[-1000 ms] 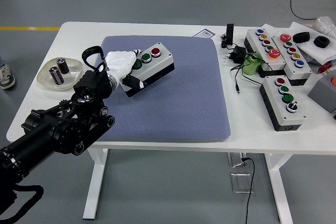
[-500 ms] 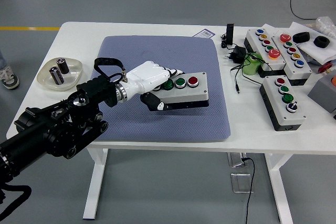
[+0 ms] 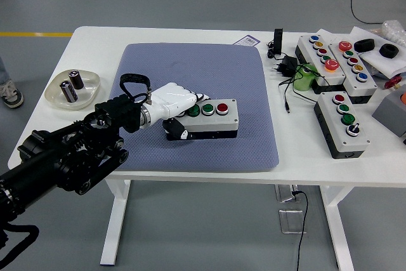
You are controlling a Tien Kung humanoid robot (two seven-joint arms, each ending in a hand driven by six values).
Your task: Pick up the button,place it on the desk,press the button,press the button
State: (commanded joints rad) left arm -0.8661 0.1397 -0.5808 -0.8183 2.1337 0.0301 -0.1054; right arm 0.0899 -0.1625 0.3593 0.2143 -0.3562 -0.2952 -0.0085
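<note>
A grey button box [image 3: 212,118] with a black base carries two green buttons and one red button in a row. It rests on the blue-grey mat [image 3: 203,68], near the mat's middle. My left hand [image 3: 174,105], white with a black arm behind it, is wrapped over the box's left end, with its fingers on top and its thumb [image 3: 176,129] on the near side. My right hand is out of the picture.
At the right of the white table [image 3: 89,42] lie three more button boxes [image 3: 342,122], a black plug with cable [image 3: 285,68] and a green object [image 3: 305,77]. A glass dish [image 3: 72,88] with batteries sits at the left.
My left hand carried the button box from the mat's upper left toward the middle, then drew it slightly left and set it down level on the mat.
</note>
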